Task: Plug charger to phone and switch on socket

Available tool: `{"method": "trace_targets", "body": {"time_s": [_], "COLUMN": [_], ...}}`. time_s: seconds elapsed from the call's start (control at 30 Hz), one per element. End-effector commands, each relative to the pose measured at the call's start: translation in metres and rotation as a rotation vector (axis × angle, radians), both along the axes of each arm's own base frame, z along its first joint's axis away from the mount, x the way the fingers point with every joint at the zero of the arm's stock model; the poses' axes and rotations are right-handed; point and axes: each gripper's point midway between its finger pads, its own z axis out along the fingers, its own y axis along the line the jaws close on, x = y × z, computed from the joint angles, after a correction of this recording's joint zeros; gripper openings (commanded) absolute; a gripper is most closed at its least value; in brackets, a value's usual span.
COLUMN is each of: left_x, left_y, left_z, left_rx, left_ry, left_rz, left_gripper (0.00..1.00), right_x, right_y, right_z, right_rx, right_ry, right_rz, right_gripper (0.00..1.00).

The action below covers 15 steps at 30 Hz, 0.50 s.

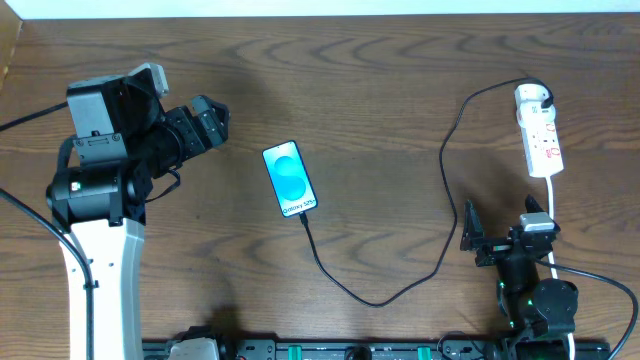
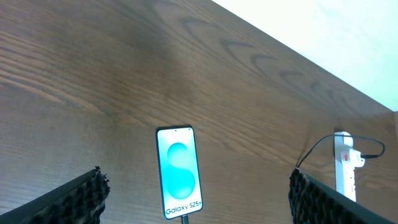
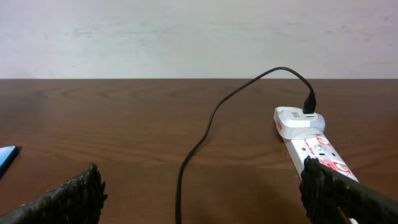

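Observation:
The phone (image 1: 289, 179) lies face up mid-table, its cyan screen lit. It also shows in the left wrist view (image 2: 179, 171), and a corner of it shows in the right wrist view (image 3: 5, 159). The black charger cable (image 1: 380, 298) has its plug tip in the phone's near end (image 2: 184, 218) and loops right to the white adapter (image 1: 531, 96), which sits in the far end of the socket strip (image 1: 545, 143). My left gripper (image 1: 214, 123) is open and empty, left of the phone. My right gripper (image 1: 500, 228) is open and empty, just short of the strip's near end (image 3: 320, 152).
The strip's thicker white cord (image 1: 553, 215) runs toward the front edge past my right arm. The charger cable (image 3: 211, 118) crosses the table left of my right fingers (image 3: 202, 171). A pale wall stands behind the table's far edge.

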Motion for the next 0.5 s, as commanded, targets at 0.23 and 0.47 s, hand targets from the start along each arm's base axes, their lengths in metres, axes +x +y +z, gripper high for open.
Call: {"method": "trace_targets", "body": {"time_s": [0.23, 0.47], "left_x": [-0.004, -0.025], "left_y": [0.003, 0.01], "left_z": [-0.002, -0.019], "left_rx": [0.024, 0.216], "left_ry": [0.016, -0.062], "left_rz": [-0.002, -0.012], "left_gripper": [0.94, 0.94], "right_x": [0.0, 0.0], "right_y": [-0.002, -0.002], "right_z": [-0.001, -0.001], "right_rx": [0.013, 0.013], "right_ry": [0.0, 0.0], "right_rz": [-0.01, -0.01], "right_gripper": [0.99, 0.99]}}
